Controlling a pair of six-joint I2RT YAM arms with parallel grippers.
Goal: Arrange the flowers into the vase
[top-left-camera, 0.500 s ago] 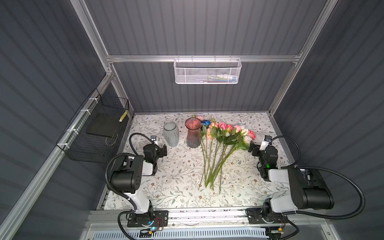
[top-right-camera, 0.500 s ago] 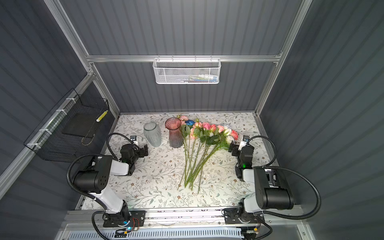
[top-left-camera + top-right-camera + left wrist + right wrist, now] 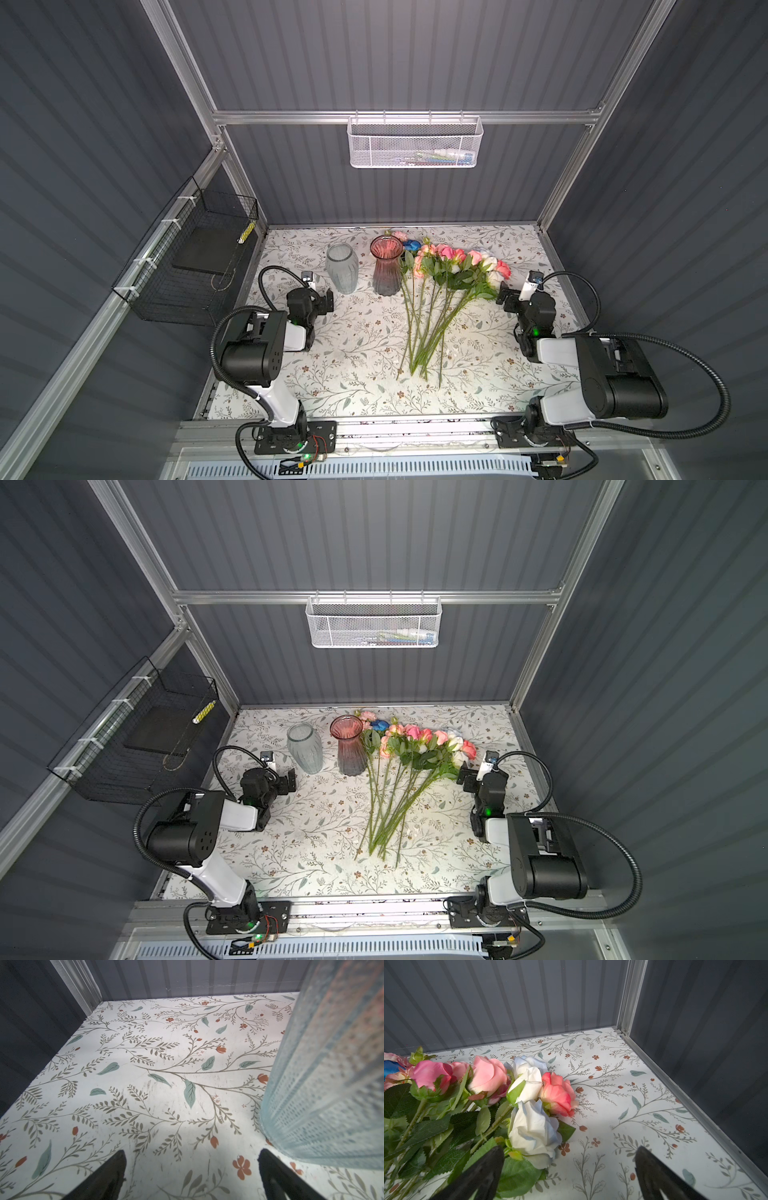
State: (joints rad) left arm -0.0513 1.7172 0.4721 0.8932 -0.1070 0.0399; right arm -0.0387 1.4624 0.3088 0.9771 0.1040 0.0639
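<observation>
Floral-print table [image 3: 353, 345], dark ribbed walls. Flowers [image 3: 440, 282] lying flat, heads just beside pink vase [image 3: 387, 270], clear vase [image 3: 342, 268] next over. White mesh basket [image 3: 415, 143] holds small stuff, can't tell what. My left claw [image 3: 191, 1157] spread wide, its wrist view catches clear vase ribs; right claw [image 3: 571, 1148] spread wide too, white rose [image 3: 533, 1132] right by one finger

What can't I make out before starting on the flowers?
White basket contents, both top views: too small behind mesh.
Clear vase, left wrist view: blurred, mouth out of frame.
Blue rose, right wrist view: cut off by edge.
Flowers, both top views: overlapping heads hide count.
</observation>
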